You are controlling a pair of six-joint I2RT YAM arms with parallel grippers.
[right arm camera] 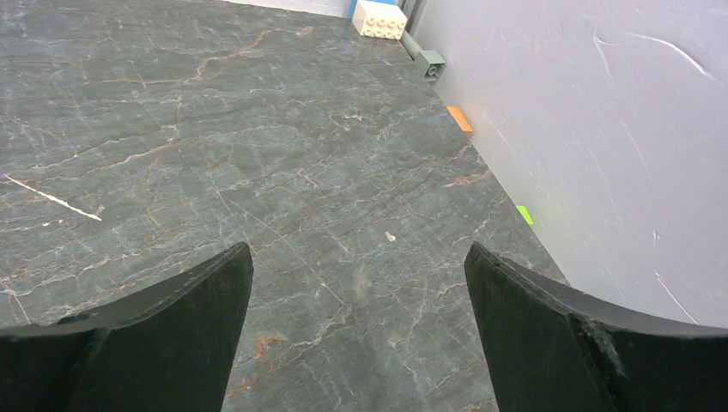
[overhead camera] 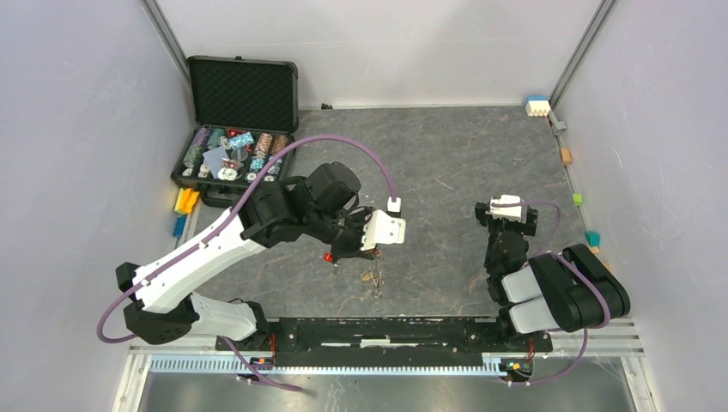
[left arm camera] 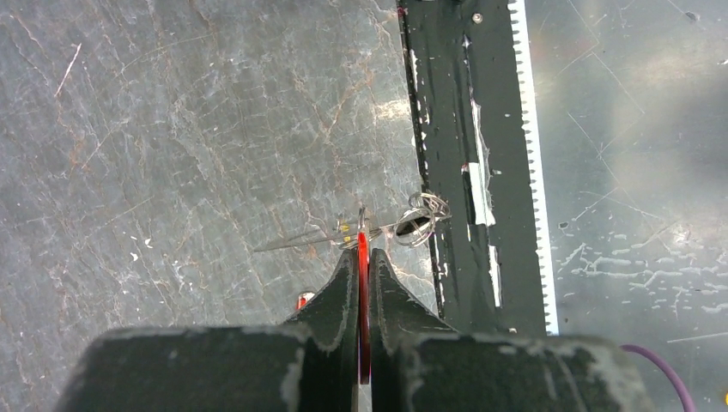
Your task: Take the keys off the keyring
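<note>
Your left gripper is clenched edge-on to what looks like a red key, your right gripper released, so it could twist free.

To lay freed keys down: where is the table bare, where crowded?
Bare: the stretch between the chip case and the right hand, back to the far wall. Crowded: around the left hand, its red key and the loose keys beside it.

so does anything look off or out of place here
Mostly the chip case: a few chips lie loose and askew over the sorted rows. Some metal rings also lie loose on the table near the front rail.
</note>
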